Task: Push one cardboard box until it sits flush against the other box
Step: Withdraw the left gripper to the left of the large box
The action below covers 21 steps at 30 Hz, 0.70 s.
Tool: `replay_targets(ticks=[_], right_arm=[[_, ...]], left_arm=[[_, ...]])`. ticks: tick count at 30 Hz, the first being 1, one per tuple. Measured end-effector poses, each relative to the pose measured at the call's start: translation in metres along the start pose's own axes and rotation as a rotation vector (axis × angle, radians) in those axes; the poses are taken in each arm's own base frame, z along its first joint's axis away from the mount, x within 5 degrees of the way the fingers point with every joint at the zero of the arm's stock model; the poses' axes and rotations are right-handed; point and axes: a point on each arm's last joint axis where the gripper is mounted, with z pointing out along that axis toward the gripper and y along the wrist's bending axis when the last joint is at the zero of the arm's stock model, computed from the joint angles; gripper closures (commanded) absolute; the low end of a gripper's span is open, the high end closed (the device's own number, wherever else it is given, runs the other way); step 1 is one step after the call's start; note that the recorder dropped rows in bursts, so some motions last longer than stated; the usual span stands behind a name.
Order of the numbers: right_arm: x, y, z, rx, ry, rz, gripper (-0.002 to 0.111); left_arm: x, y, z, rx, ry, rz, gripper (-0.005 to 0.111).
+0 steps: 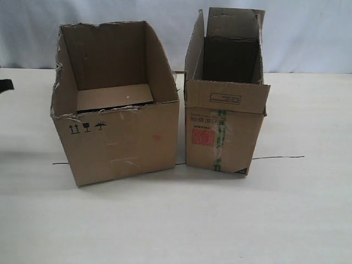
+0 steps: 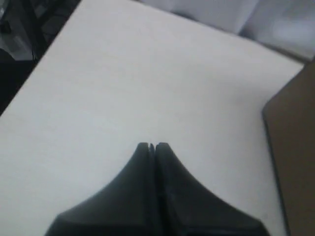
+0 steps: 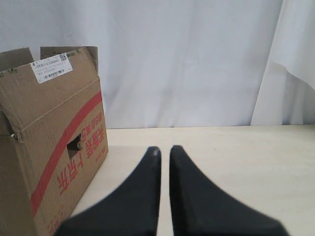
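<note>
The cardboard box (image 1: pixel 118 118), wide with ragged top edges and small black symbols, stands left of centre in the exterior view. The other box (image 1: pixel 225 126), narrower with flaps up, green tape and a red label, stands just to its right. A narrow gap separates them, and the wide box is turned slightly. My left gripper (image 2: pixel 151 146) is shut and empty over bare table, with a brown box wall (image 2: pixel 295 162) off to one side. My right gripper (image 3: pixel 161 149) is shut to a thin slit, holding nothing, beside the red-striped side of the other box (image 3: pixel 49 142).
A pale table (image 1: pixel 176 220) carries both boxes, with a white curtain (image 1: pixel 308 33) behind. A thin dark line (image 1: pixel 278 158) runs across the table under the boxes. A dark piece of the left arm (image 1: pixel 4 84) pokes in at the left edge.
</note>
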Motion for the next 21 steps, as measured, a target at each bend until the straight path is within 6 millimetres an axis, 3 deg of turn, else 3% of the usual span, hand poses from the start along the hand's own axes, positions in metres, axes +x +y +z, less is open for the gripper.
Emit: replay_targets(ticks=[7, 11, 17, 21], right_arm=[[0.000, 0.000, 0.000, 0.000, 0.000, 0.000, 0.103], [0.000, 0.000, 0.000, 0.000, 0.000, 0.000, 0.103], [0.000, 0.000, 0.000, 0.000, 0.000, 0.000, 0.103], [0.000, 0.000, 0.000, 0.000, 0.000, 0.000, 0.103]], left_arm=[[0.008, 0.014, -0.007, 0.112, -0.124, -0.110, 0.107], [0.009, 0.015, -0.001, 0.222, -0.030, -0.053, 0.107], [0.006, 0.009, 0.011, 0.531, 0.177, -0.078, 0.107], [0.018, 0.007, 0.022, 0.652, 0.259, -0.121, 0.107]])
